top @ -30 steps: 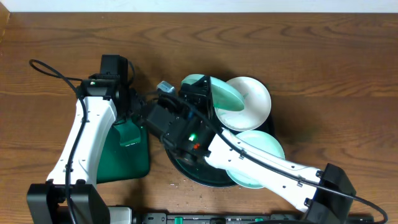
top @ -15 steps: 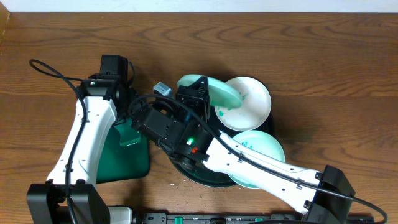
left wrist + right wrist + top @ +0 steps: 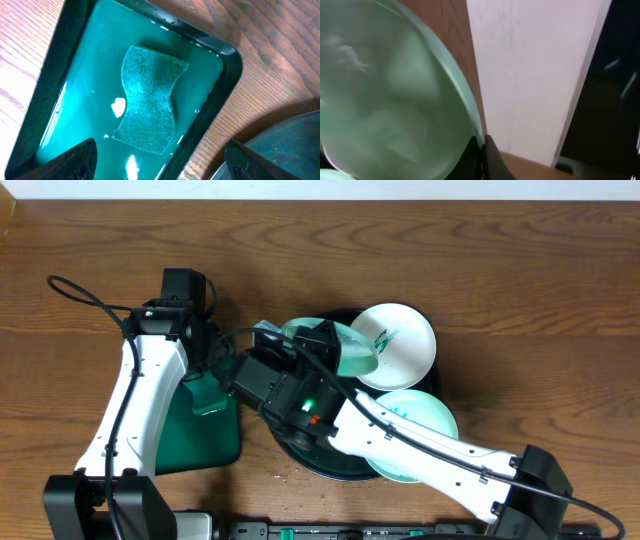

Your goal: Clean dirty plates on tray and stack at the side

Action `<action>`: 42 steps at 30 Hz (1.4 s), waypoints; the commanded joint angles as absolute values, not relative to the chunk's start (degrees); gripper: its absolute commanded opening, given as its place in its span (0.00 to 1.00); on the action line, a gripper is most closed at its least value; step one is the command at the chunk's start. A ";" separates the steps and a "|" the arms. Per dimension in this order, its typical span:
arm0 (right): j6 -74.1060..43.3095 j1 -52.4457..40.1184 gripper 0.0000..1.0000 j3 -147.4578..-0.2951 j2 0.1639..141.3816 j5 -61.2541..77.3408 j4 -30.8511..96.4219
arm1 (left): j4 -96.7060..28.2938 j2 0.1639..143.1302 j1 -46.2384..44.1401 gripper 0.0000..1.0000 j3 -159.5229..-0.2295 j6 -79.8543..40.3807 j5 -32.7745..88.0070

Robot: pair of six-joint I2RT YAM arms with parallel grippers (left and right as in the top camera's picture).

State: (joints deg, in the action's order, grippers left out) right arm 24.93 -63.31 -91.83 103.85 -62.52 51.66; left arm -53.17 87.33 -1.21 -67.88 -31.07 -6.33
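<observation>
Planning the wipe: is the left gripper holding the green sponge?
No; the green sponge lies loose in the rectangular green tray, left gripper open.

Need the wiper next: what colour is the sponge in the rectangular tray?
Sponge: teal-green, best in the left wrist view.

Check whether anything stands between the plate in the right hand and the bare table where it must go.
Toward the far bare table, nothing visible stands past the plate, which the right hand holds tilted by its rim. Leftward, the left arm and the rectangular tray block the way; rightward, a scribbled plate lies.
</observation>
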 commanded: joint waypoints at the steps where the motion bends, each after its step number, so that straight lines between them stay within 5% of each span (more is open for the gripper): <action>1: 17.08 -60.99 0.01 -92.99 101.06 -66.04 55.42 | -53.71 87.18 -0.93 0.82 -68.71 -30.72 -6.42; 42: 5.61 -57.98 0.01 -92.82 98.76 -50.98 60.05 | -53.52 87.18 -0.93 0.82 -68.71 -30.76 -4.89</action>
State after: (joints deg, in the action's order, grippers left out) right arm 6.52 -58.33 -92.20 99.68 -52.60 61.91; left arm -53.52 87.33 -1.21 -67.88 -31.11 -4.82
